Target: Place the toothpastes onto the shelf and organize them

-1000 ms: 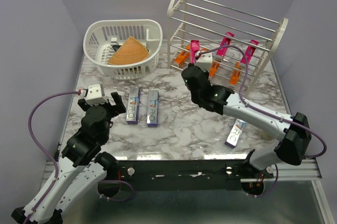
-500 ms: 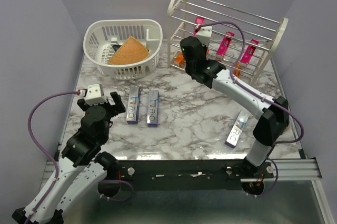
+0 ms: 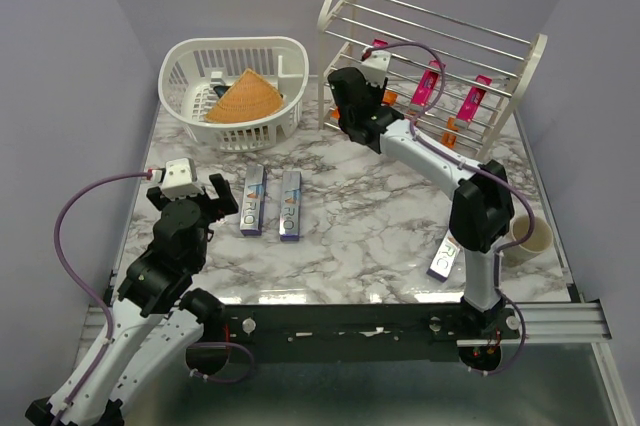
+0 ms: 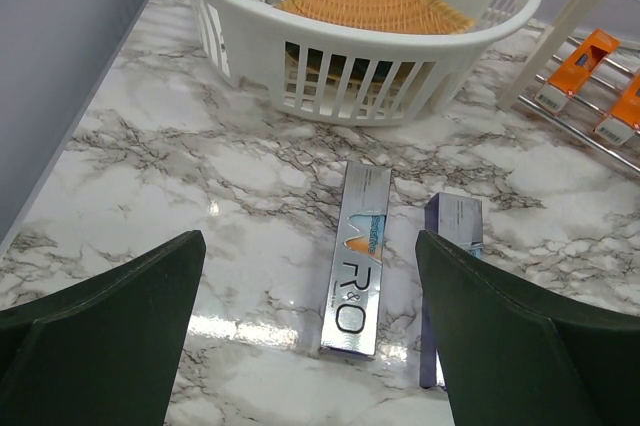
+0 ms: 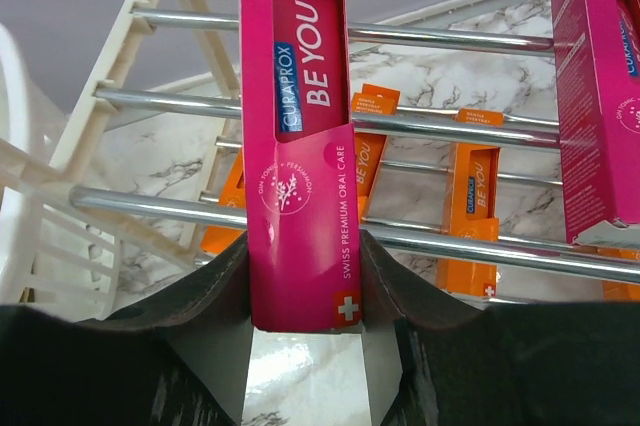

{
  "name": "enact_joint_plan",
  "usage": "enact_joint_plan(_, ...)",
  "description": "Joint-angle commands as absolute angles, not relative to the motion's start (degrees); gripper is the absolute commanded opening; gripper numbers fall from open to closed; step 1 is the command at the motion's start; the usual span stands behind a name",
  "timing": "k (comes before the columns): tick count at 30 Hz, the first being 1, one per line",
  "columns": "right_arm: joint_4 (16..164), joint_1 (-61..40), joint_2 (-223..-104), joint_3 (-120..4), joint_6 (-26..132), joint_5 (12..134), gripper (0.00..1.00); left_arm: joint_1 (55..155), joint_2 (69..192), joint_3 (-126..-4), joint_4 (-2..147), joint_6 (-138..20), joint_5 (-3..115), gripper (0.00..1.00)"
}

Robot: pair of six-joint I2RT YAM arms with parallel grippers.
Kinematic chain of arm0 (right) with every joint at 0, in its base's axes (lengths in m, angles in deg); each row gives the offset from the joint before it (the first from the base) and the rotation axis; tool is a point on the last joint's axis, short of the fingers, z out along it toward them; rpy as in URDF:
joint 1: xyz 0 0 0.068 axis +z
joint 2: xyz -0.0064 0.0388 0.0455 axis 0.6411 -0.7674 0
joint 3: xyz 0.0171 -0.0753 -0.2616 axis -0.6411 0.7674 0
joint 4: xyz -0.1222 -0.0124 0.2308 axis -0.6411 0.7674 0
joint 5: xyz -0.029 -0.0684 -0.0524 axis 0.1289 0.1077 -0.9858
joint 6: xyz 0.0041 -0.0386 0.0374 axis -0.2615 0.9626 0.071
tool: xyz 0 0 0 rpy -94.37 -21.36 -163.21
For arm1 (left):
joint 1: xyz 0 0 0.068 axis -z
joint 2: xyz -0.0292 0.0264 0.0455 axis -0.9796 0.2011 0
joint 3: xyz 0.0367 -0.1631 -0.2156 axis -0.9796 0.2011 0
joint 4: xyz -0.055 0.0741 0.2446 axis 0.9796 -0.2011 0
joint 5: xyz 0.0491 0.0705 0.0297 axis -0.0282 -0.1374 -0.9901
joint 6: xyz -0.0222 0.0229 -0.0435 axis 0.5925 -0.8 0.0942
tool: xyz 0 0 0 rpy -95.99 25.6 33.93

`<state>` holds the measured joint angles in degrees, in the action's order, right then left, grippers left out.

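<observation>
Three silver cartons lie flat on the marble table (image 3: 350,216): a pair of silver cartons (image 3: 253,201) side by side at centre left of the top view, and a third silver carton (image 3: 446,253) down at lower right by the right arm's base. Up at the top centre stands the shelf (image 3: 335,8), and the right gripper (image 5: 305,246) is right at it, its fingers (image 5: 215,291) pressed against both sides of the lower end of a pink carton (image 5: 300,96). That carton leans upright across the silver rods. Two more pink cartons (image 3: 428,86) rest on the rods further right, and orange cartons (image 5: 470,206) sit on the lower rods behind. Over at lower left, the left gripper (image 4: 308,246) hangs to the left of the silver pair, jaws spread wide, gripping nothing. The white basket (image 3: 235,41) with its woven cone (image 3: 245,98) sits at upper left.
</observation>
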<state>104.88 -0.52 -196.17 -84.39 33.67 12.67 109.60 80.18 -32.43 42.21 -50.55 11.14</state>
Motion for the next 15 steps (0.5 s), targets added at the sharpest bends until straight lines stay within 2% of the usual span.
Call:
enact_joint_plan(1,98.0,-0.8,-198.5,-86.6,34.0,6.8,0.52,108.7,80.1,-32.1,43.2,-50.2,13.0,0.99)
enact_joint_plan(5,97.3,-1.0,-199.9,-88.0,34.2,6.7,0.53,108.2,80.0,-32.1,43.2,-50.2,13.8,0.99)
enact_joint_plan(9,97.7,-1.1,-201.0,-89.2,33.9,7.1,0.59,107.8,80.1,-32.0,43.3,-50.1,14.4,0.99)
enact_joint_plan(15,96.2,-1.4,-201.3,-89.1,34.2,6.8,0.52,107.3,80.1,-32.0,43.3,-50.1,15.1,0.99)
